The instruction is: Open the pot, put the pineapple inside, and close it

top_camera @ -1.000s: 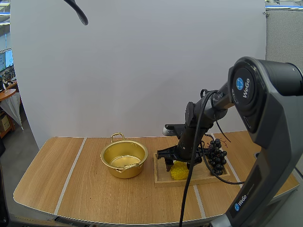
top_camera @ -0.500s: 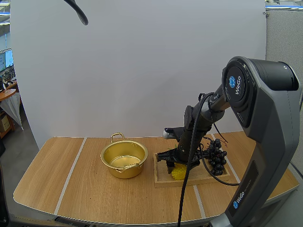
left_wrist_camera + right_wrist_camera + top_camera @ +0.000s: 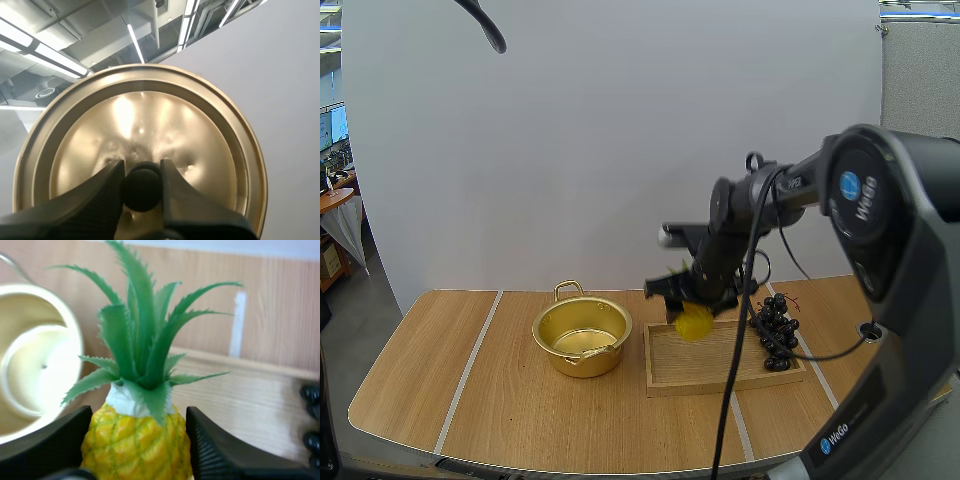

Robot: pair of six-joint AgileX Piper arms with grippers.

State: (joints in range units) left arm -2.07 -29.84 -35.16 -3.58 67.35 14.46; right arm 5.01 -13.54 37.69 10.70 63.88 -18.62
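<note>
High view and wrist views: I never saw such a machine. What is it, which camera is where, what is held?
A robot with two arms, each with a two-finger gripper. The high view looks down on the table from behind the arms; each wrist view rides on one arm. On the table stand an open pot and a wooden tray with grapes. The right gripper pinches the pineapple above the tray. The left gripper holds the lid by its knob.

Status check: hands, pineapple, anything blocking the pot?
Status: left hand shut on lid knob; right hand shut on pineapple, above wooden tray. Open pot alongside, nothing between; grapes at tray's other end.
</note>
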